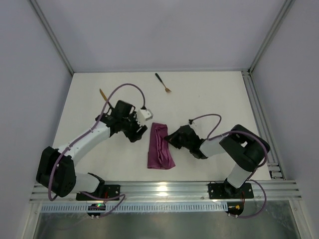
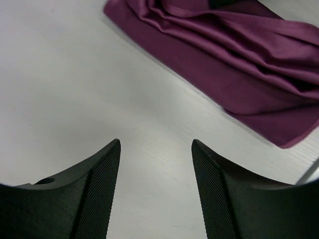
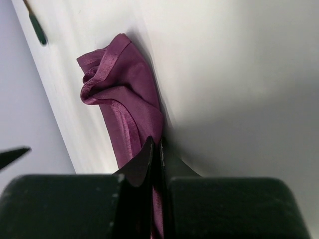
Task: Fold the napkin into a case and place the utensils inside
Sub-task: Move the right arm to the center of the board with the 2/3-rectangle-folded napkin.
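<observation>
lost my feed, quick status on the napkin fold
Status: left gripper open beside napkin; right gripper shut on napkin edge; napkin folded narrow, rumpled; fork and knife at far side.

Purple napkin (image 1: 160,147) is looking like soft satiny cloth, creases catching a slight sheen. White table (image 1: 209,104) is reading matt and smooth. On the left gripper (image 2: 155,149), fingers (image 2: 102,199) are showing black matt plastic, pads finely ribbed. Head of the fork (image 1: 163,83) is gleaming like gold metal.

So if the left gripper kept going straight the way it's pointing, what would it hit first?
Most likely the bare table, since the open left gripper angles down toward it. The folded napkin lies just beyond and would come next. Depth is hard to judge here.
</observation>
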You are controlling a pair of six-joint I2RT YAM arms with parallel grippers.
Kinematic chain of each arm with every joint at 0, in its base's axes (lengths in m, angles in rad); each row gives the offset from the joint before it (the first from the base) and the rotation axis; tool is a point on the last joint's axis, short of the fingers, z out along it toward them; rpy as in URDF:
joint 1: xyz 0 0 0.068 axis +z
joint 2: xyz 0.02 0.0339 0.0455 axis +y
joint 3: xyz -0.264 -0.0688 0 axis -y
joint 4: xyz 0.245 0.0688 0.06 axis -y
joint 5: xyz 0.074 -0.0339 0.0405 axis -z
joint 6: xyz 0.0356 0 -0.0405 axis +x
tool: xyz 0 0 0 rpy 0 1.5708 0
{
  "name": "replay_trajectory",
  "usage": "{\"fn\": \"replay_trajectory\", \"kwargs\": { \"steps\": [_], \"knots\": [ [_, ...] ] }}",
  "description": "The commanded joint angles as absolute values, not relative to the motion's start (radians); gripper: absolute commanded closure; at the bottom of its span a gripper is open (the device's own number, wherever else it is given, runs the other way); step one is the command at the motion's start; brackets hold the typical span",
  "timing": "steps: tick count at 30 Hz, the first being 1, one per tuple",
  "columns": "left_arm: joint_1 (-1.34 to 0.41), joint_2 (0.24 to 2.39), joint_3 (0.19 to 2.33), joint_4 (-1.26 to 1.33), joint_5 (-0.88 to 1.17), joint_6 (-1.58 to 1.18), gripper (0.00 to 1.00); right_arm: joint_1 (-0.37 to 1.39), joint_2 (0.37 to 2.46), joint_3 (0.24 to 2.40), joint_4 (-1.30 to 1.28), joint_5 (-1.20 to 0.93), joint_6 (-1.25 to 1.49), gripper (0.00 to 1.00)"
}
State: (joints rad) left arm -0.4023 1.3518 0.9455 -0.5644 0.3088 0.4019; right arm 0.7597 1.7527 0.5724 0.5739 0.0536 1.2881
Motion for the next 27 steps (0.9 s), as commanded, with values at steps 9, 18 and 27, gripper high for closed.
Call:
{"fn": "replay_trajectory", "kwargs": {
  "steps": [9, 18, 27],
  "knots": [
    [-0.848, 1.396, 0.951, -0.621, 0.358, 0.428, 0.11, 0.759, 1.509, 0.354, 0.252, 0.388, 1.615, 0.96],
    [-0.963, 1.477, 1.086, -0.488, 0.351, 0.243, 0.01, 0.772, 1.566, 0.453, 0.121, 0.362, 1.727, 0.96],
    [-1.019, 1.460, 1.029, -0.415, 0.388, 0.241, 0.31, 0.773, 1.594, 0.535, -0.044, 0.299, 1.850, 0.96]
  ]
}}
